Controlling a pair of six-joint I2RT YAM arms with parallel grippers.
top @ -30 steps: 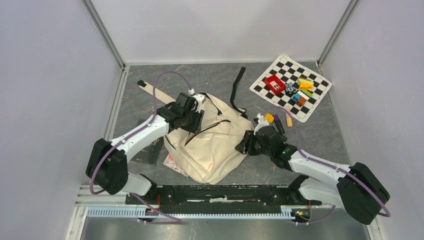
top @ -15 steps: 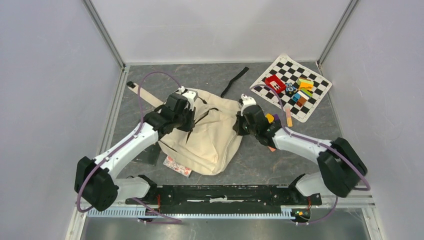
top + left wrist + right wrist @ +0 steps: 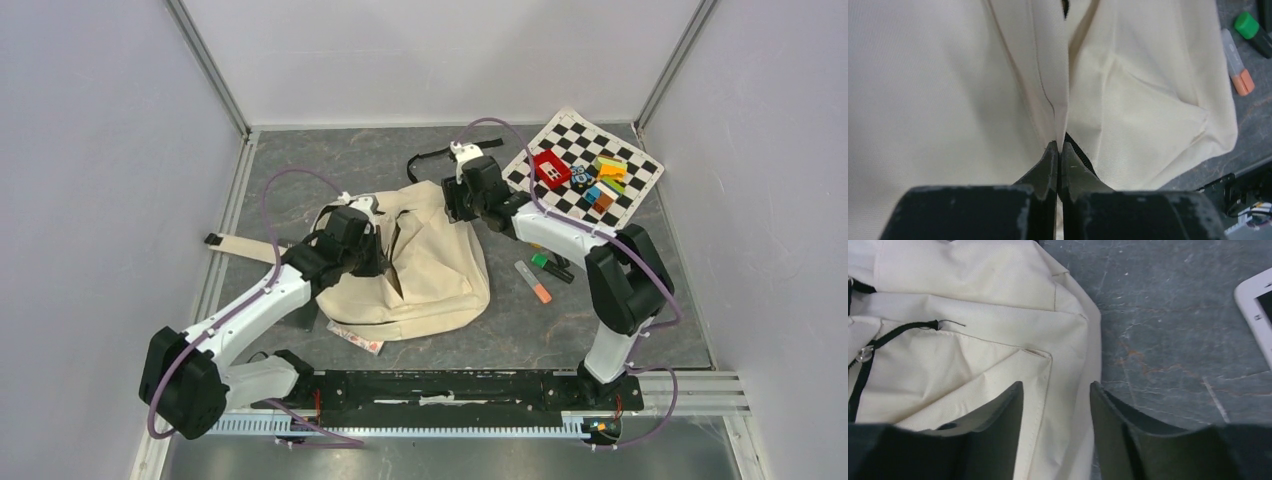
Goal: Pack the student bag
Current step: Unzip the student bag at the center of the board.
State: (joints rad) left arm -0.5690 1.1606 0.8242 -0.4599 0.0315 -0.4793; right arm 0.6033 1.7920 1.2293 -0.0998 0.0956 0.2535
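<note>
My left end effector [image 3: 1058, 147] is closed down to a sliver, pinching a raised fold of the large cream canvas backpack with black zippers [image 3: 948, 90]. A run of black zipper teeth shows just right of my fingertips. Ahead of the pinch the fold runs straight away from me, with slack canvas on both sides. Far off to the right, past the backpack's edge, an orange-capped marker [image 3: 1238, 62] and a green-capped marker [image 3: 1248, 25] lie on the grey marbled desk [image 3: 1173, 315].

My right end effector [image 3: 1055, 390] stands wide, its fingers on either side of a stitched pocket corner at the backpack's rim, with nothing gripped. A black zipper pull lies well to its left and bare desk to its right.

I judge the step in hand to be spreading the backpack open. To do it well, my right should sink lower and close on the rim seam, not the loose pocket flap. Then both should draw apart slowly while my left holds firm, so the canvas does not slip.
</note>
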